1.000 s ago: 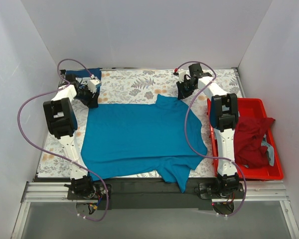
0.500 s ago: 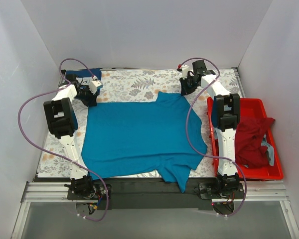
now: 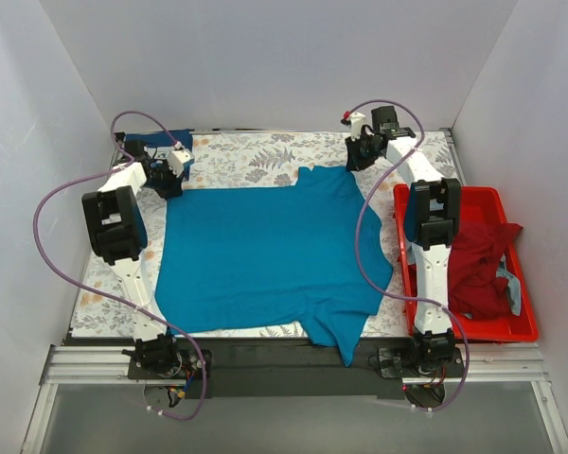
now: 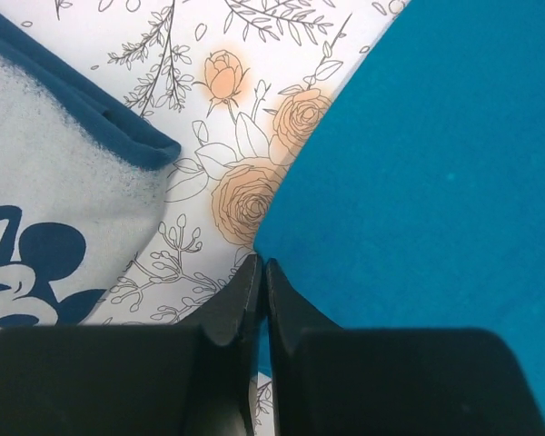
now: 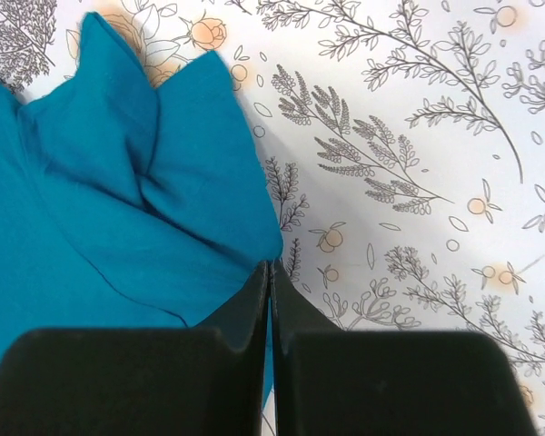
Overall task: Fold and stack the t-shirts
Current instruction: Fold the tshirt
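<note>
1. Teal-blue t-shirt [image 3: 265, 255] lies spread flat over the middle of the table and covers most of its width. One sleeve juts past the near edge onto the dark strip in front of the arm bases. The other sleeve points toward the far right corner.
2. At the shirt's far left corner, the left gripper [image 4: 261, 268] has its fingers pressed together with only a slit between them. A sliver of teal cloth shows in that slit, so it is pinching the shirt's edge.
3. The right gripper [image 5: 269, 272] is just as narrow, its fingers all but touching. It is closed on the tip of the far sleeve, which is puckered into two soft folds just ahead of the fingertips.
4. A navy t-shirt [image 4: 73, 182] with a white printed graphic lies at the far left corner of the table, just beside the left gripper. It does not touch the teal shirt; a band of patterned cover shows between them.
5. A dark red t-shirt [image 3: 478, 265] sits crumpled in the red bin [image 3: 454, 197], which stands to the right of the table beside the right arm. A strip of pale blue-grey cloth [image 3: 513, 288] peeks out at the red shirt's near right side.
6. The table cover [image 3: 256, 156] is white with a floral print of leaves, sprigs and orange roses. It shows along the far edge and down the left side.
7. Both arms reach from their bases at the near edge to the far corners, with purple cables [image 3: 52, 203] looping beside them.
</note>
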